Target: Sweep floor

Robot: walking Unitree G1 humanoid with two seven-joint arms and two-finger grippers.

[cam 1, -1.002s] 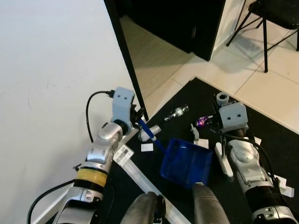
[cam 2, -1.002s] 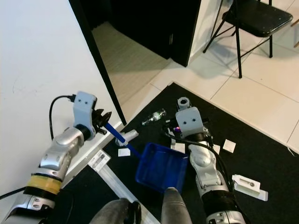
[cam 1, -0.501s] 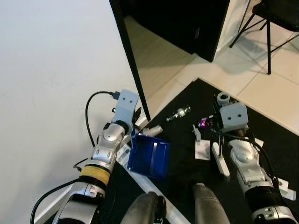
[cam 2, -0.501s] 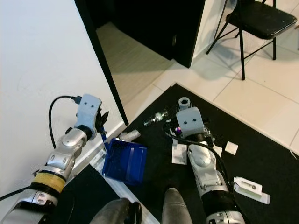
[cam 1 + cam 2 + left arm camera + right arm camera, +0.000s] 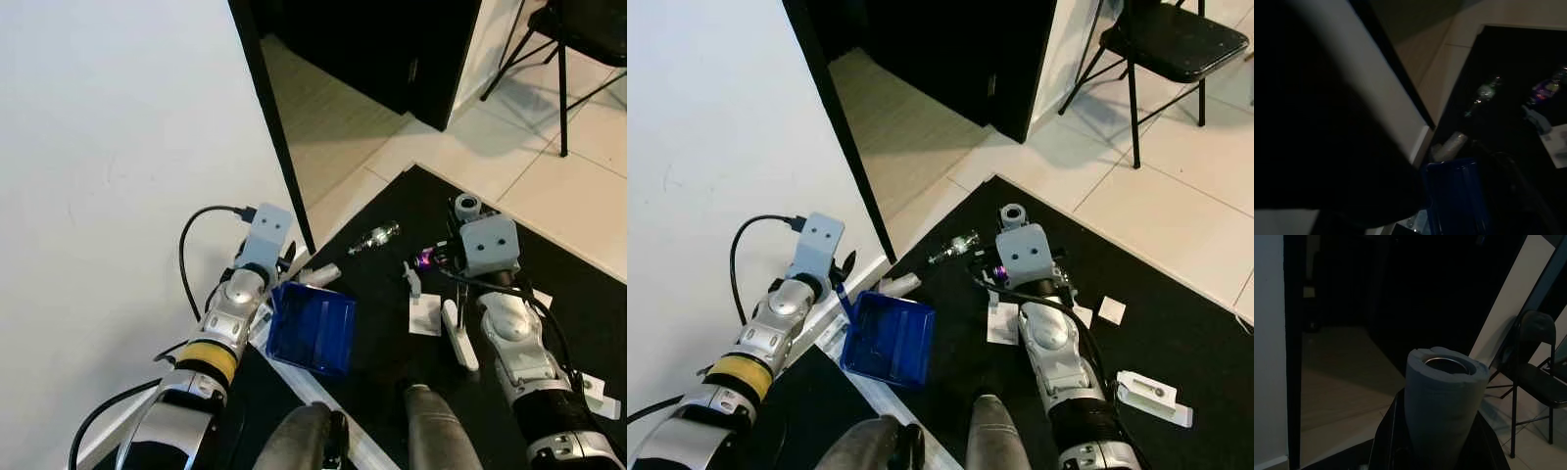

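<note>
While the left gripper clamps the blue dustpan near the wall, the right gripper grasps a grey broom handle.

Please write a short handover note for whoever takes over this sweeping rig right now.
Left pincer: shut on the blue dustpan, held low by the white wall.
Right pincer: shut on a grey foam-wrapped broom handle, upright over the black mat.
Litter on the mat: clear bottle, purple wrapper, paper scraps.
Done: both tools in hand. Left: sweep the litter into the dustpan, which looks empty.
</note>
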